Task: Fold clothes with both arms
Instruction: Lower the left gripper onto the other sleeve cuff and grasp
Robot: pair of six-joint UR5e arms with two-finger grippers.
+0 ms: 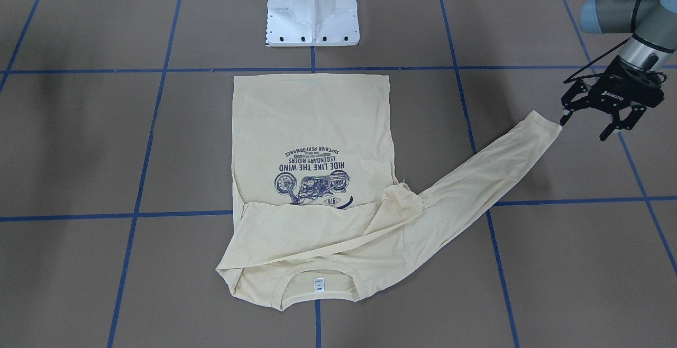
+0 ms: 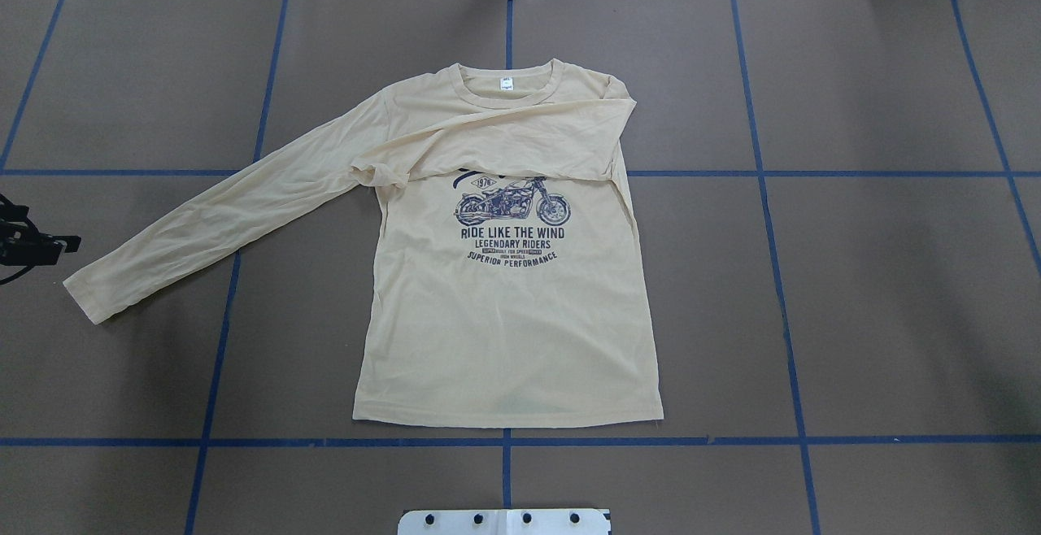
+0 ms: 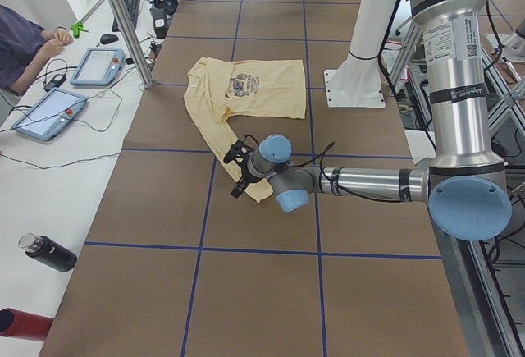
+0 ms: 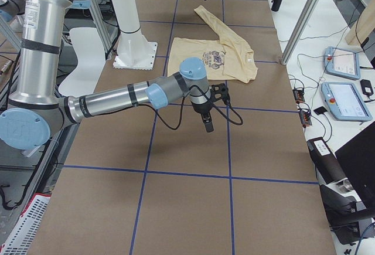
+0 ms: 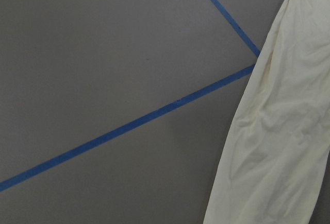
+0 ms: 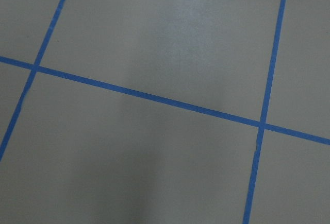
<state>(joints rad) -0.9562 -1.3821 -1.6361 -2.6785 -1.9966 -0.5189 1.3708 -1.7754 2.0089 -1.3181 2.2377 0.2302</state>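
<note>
The cream-yellow T-shirt (image 1: 312,126) (image 2: 504,332) lies flat, print up, its collar on the side away from the robot. One sleeve (image 2: 504,149) is folded across the chest above the motorcycle print. The other sleeve (image 1: 486,173) (image 2: 219,218) (image 5: 278,131) stretches out diagonally. My left gripper (image 1: 587,126) (image 3: 238,168) hangs open and empty just past that sleeve's cuff (image 1: 547,126), low over the table. My right gripper (image 4: 208,120) shows only in the exterior right view, away from the shirt over bare table, and it is open.
The white pedestal base (image 1: 313,9) stands behind the shirt's hem. Blue tape lines (image 6: 154,98) grid the brown table. A side bench holds tablets (image 3: 45,115) and a black bottle (image 3: 47,252), with a person's arm (image 3: 25,41) beside them.
</note>
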